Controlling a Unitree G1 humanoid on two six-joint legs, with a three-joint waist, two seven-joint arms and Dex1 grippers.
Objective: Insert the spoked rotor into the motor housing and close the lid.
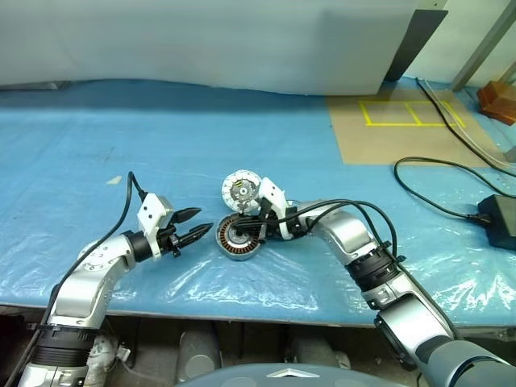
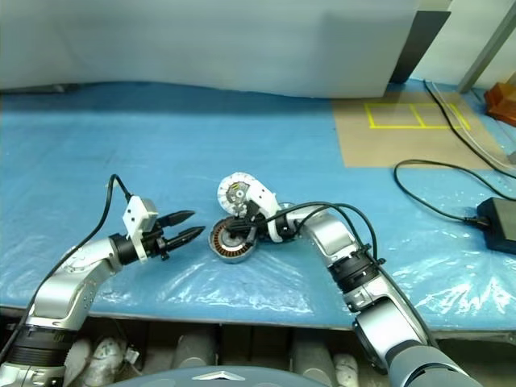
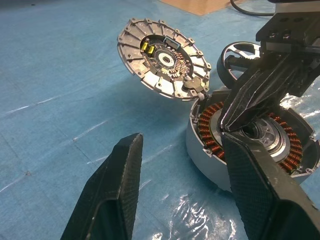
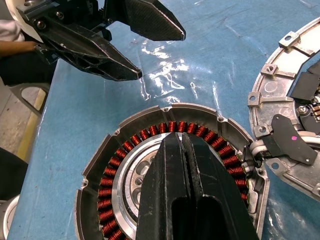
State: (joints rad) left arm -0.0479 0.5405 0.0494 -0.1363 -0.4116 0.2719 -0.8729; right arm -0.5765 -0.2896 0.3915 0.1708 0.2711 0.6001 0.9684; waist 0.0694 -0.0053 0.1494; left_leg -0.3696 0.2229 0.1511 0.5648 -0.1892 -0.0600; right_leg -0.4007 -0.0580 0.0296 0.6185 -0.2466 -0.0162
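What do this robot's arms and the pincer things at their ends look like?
Both arms are smooth silver-grey shells with black ribbed joint rings. Each ends in an end effector of two black, tapered, pointed fingers with textured inner faces: the left end effector and the right end effector. A white box-shaped block sits on each wrist, and a thin black cable loops from it back along the arm.

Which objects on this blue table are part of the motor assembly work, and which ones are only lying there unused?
Belong to the job:
- round grey motor housing with copper windings
- flat silver lid, standing open beside the housing
- dark grey spoked rotor

Just lying about:
- black cable and black box
- brown board with yellow tape squares
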